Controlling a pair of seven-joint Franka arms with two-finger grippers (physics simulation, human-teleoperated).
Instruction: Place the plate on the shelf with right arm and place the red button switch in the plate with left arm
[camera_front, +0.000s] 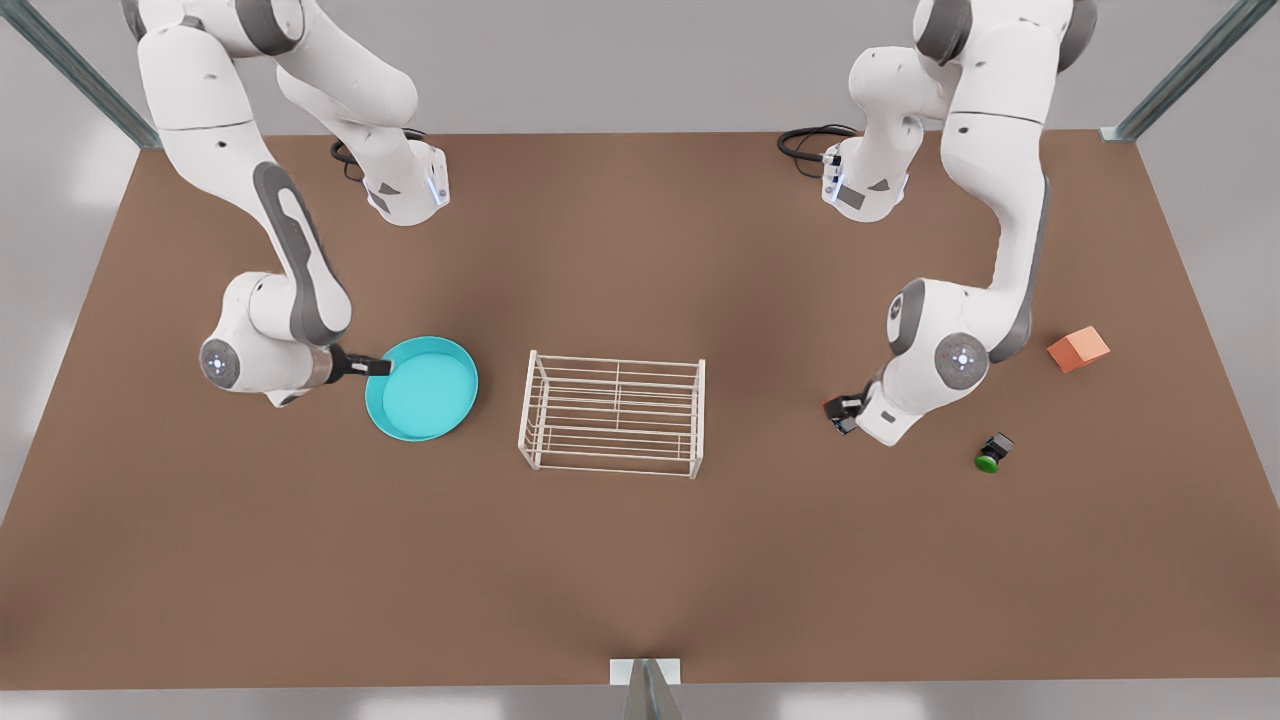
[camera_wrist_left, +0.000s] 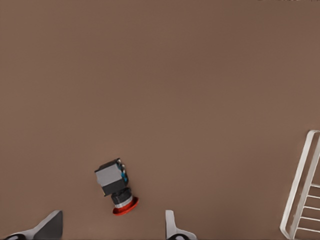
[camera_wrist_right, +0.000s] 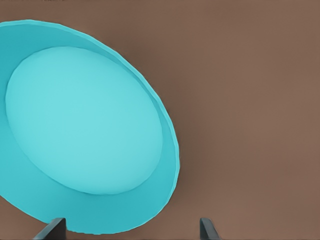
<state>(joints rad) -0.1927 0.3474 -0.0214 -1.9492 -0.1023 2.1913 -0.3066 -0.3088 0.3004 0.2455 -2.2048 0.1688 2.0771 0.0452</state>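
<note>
Right wrist view: the right hand (camera_wrist_right: 131, 231) has its fingers spread wide, one on each side of the near rim of the plate (camera_wrist_right: 85, 120), without closing on it. In the front view this right hand (camera_front: 372, 367) reaches in at the rim of the plate (camera_front: 425, 388) on the front view's left; the plate lies flat on the tabletop (camera_front: 640, 560), just beside the shelf (camera_front: 612, 412) and apart from it. The shelf stands upright at the middle of the tabletop, with nothing on its slatted top. Left wrist view: the left hand (camera_wrist_left: 112, 227) has its fingers set wide, and the red button switch (camera_wrist_left: 116, 186) lies on its side on the tabletop just ahead of the gap, untouched. In the front view the left hand (camera_front: 845, 411) is low at the switch, on the front view's right of the shelf. A green-capped switch (camera_front: 992, 453) and an orange cube (camera_front: 1078, 348) lie farther toward the front view's right.
</note>
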